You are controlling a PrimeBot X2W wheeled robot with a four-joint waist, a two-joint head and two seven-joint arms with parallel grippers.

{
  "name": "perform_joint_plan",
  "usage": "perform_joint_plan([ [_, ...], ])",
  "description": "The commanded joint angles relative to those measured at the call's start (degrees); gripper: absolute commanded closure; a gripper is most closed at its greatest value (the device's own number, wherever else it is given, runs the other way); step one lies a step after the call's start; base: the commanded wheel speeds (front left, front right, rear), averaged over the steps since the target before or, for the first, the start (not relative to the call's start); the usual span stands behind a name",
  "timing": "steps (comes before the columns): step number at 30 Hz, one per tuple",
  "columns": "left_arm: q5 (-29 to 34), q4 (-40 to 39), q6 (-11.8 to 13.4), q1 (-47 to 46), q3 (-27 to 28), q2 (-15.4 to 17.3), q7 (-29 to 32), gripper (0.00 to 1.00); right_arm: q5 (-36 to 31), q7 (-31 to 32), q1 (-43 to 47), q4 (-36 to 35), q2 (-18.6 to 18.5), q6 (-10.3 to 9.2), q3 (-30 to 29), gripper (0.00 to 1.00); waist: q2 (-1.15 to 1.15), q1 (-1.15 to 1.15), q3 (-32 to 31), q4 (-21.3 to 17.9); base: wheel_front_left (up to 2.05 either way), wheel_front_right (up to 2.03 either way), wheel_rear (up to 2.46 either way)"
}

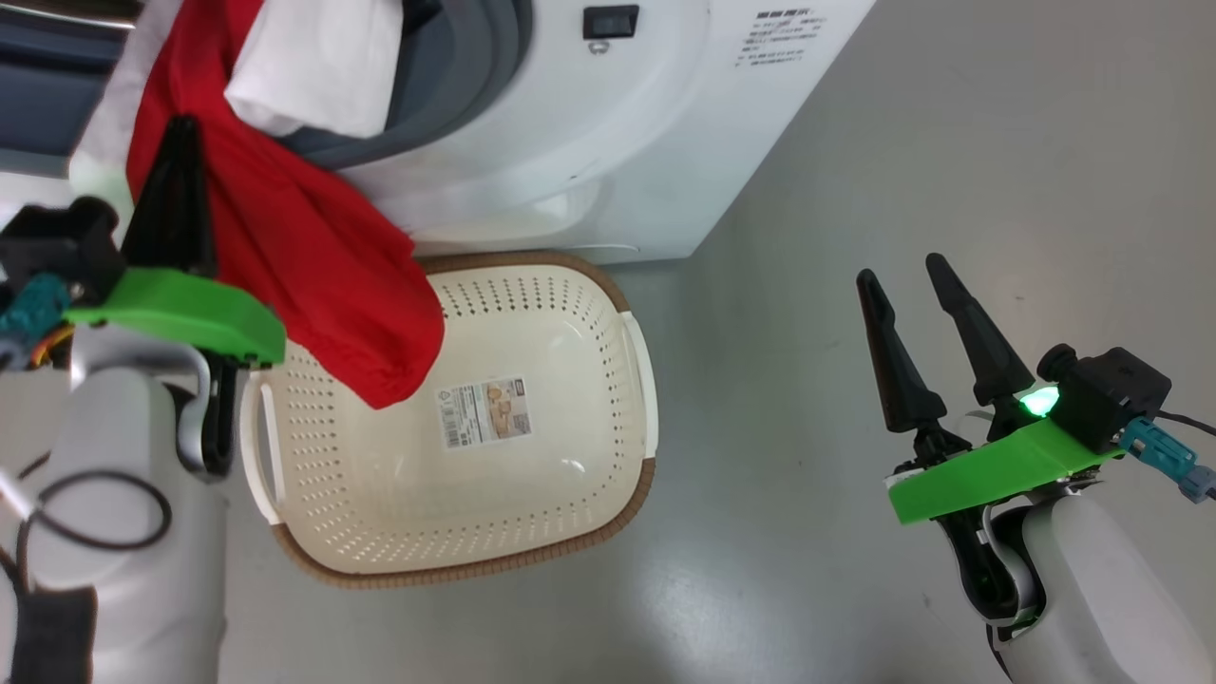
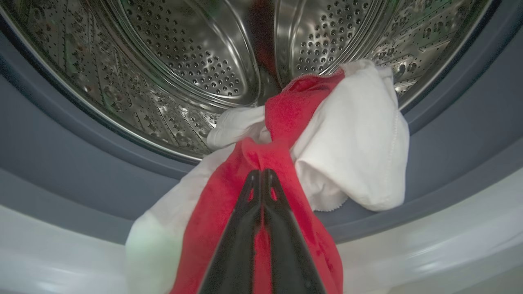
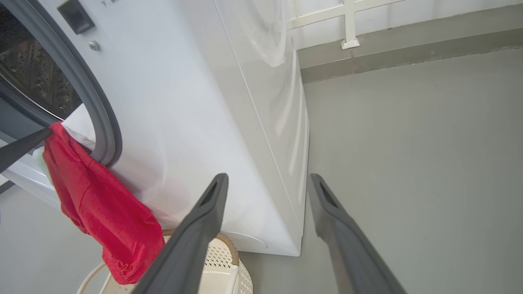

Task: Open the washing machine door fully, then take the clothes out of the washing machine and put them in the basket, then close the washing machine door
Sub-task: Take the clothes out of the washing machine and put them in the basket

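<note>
The washing machine stands at the top with its opening uncovered; the washing machine door is out of view. Red and white clothes hang from the drum over the grey rubber ring, their lower end dangling above the basket. My left gripper is shut on the red fabric at the opening's lip, and in the left wrist view its fingers pinch a red fold of the clothes. My right gripper stands open over the bare floor, well right of the basket, with nothing between its fingers.
The cream basket sits on the floor against the machine's front. Grey floor spreads to the right of the machine and the basket. A wall with a white frame rises behind the machine's side.
</note>
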Motion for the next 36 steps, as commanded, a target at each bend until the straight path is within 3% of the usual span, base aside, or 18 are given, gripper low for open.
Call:
perform_joint_plan([
  [1, -0.44, -3.95, -0.3, 2.74, 2.05, 1.56, -0.29, 1.0, -0.09, -0.36, 1.42, -1.0, -0.12, 0.37, 1.19, 0.0, 0.0, 0.0, -0.92, 0.4, 0.0, 0.0, 0.0],
  [12, -4.08, -20.55, -0.73, 12.29, 4.53, -1.55, -0.29, 1.0, 0.12, -0.36, 2.2, -0.68, -0.8, 0.37, 1.47, 0.0, 0.0, 0.0, -3.25, 1.73, 0.0, 0.0, 0.0],
  [21, -7.42, -26.12, -0.86, 21.56, 0.95, -2.35, -0.29, 1.0, 0.27, -0.36, 2.48, -0.72, -0.88, 0.37, 1.56, 0.0, 0.0, 0.0, -3.62, 1.92, 0.0, 0.0, 0.0],
  [28, -10.99, -24.16, -0.87, 26.63, -4.73, -2.5, -0.29, 1.0, 0.38, -0.36, 2.41, -0.67, -0.93, 0.37, 1.59, 0.0, 0.0, 0.0, -3.52, 2.07, 0.0, 0.0, 0.0],
  [36, -13.37, -13.16, -0.87, 24.24, -9.77, -2.36, -0.29, 1.0, 0.35, -0.36, 1.62, -0.85, -0.86, 0.37, 1.75, 0.0, 0.0, 0.0, -2.24, 1.79, 0.0, 0.0, 0.0],
])
